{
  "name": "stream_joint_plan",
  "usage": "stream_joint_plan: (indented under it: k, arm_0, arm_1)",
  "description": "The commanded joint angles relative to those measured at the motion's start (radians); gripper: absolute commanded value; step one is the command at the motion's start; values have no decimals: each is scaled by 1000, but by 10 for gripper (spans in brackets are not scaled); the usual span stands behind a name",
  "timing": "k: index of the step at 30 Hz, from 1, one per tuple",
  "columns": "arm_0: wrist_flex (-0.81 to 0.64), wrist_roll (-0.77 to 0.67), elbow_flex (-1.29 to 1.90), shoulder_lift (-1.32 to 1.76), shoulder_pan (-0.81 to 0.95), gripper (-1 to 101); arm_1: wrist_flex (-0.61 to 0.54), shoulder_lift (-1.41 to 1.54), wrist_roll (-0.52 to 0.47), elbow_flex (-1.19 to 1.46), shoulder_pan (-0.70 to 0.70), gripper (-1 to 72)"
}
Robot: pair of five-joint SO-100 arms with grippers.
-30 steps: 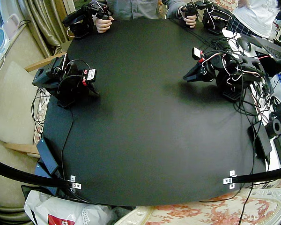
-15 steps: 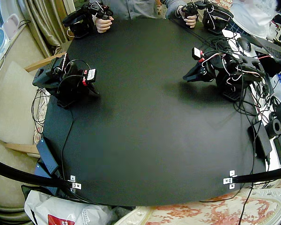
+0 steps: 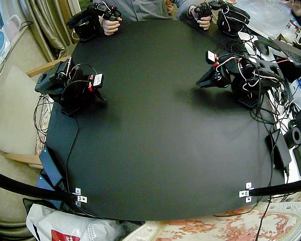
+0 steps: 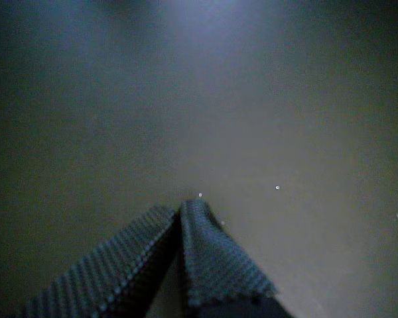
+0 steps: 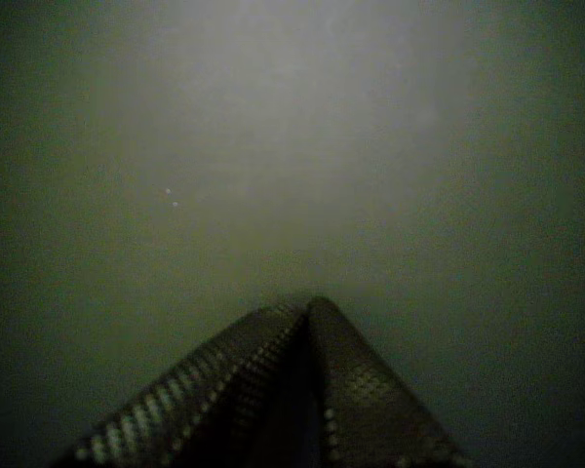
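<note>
Black table under me; my left hand and right hand are each pressed together, tips low over it, well apart

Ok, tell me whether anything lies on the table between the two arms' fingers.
Nothing visible does. The round black tabletop is bare between the left arm's fingers and the right arm's fingers. Both pairs are shut in the wrist views.

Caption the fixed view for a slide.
Shut left gripper and shut right gripper at opposite edges of a black table.
</note>
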Motion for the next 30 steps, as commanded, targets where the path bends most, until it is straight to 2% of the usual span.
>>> stream_joint_plan:
  k: [1,23,25,26,27,28,30]
  arm_0:
    - [-5,-11,12,25,21,0]
    - [-6,-29,12,25,18,0]
    - [-114,-44,12,25,12,0]
    - [-272,-66,12,25,-9,0]
    - [-554,-156,12,25,-55,0]
    - [-710,-169,12,25,-69,0]
    - [-1002,-94,12,25,-52,0]
  arm_1:
    - [-3,17,-6,-15,-5,-3]
    - [-3,17,-8,-15,-5,-3]
    - [-3,17,-8,-15,-5,-3]
    - [-3,17,-9,-15,-5,-3]
    - [-2,17,-9,-15,-5,-3]
    - [-2,17,-9,-15,-6,-3]
    - [-2,17,-18,-15,-15,-3]
